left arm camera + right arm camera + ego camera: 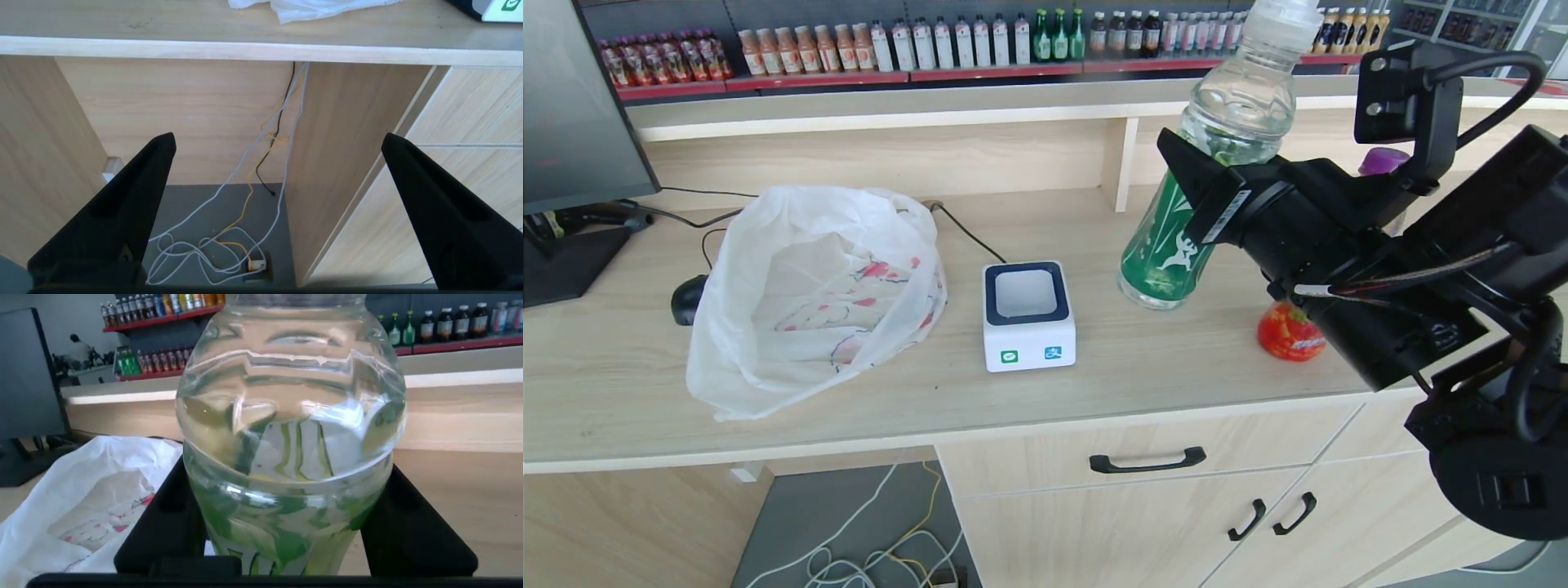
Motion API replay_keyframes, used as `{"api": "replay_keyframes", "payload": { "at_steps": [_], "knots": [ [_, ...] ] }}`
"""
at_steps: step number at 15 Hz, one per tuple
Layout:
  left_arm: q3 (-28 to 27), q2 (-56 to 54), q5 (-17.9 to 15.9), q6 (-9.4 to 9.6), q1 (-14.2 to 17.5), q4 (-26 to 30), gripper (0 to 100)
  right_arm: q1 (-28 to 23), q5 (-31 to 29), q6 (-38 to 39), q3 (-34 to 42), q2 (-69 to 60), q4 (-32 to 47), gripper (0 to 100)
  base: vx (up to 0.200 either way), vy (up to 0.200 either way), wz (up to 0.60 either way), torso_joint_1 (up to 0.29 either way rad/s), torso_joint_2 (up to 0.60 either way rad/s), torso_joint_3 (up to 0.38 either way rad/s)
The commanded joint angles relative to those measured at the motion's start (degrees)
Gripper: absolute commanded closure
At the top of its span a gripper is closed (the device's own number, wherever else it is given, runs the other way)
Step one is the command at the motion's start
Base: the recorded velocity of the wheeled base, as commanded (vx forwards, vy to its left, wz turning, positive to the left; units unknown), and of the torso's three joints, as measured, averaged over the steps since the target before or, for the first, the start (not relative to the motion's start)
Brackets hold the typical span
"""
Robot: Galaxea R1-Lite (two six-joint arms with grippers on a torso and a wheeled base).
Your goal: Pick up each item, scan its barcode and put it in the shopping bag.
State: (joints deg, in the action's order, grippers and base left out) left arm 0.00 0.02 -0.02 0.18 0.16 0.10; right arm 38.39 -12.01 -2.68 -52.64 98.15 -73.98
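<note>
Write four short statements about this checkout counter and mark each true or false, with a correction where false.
1. The right gripper is shut on the green-labelled bottle. True.
2. The scanner lies inside the shopping bag. False: it stands on the counter, between the bag and the bottle.
3. The left gripper is shut on a can. False: it is open and empty, below the countertop.
4. A red item lies on the counter by the right arm. True.
</note>
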Motion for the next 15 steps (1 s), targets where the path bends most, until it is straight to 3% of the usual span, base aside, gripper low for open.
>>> {"api": "replay_keyframes", "payload": {
  "at_steps": [1, 6, 15],
  "knots": [
    [0.0, 0.0, -0.1, -0.01, 0.0, 0.0, 0, 0.0, -0.1, -0.6, -0.1, 0.9, -1.0, 100, 0.000, 0.000, 0.00, 0.000, 0.00, 0.000],
    [0.0, 0.0, -0.1, -0.01, 0.0, 0.0, 0, -0.2, -0.1, -2.7, -1.9, 3.1, -4.2, 100, 0.000, 0.000, 0.00, 0.000, 0.00, 0.000],
    [0.0, 0.0, 0.0, -0.09, 0.0, 0.0, 0, -0.6, -0.9, -3.3, -2.8, 4.2, -5.6, 100, 0.000, 0.200, 0.00, 0.002, 0.00, 0.002]
  ]
}}
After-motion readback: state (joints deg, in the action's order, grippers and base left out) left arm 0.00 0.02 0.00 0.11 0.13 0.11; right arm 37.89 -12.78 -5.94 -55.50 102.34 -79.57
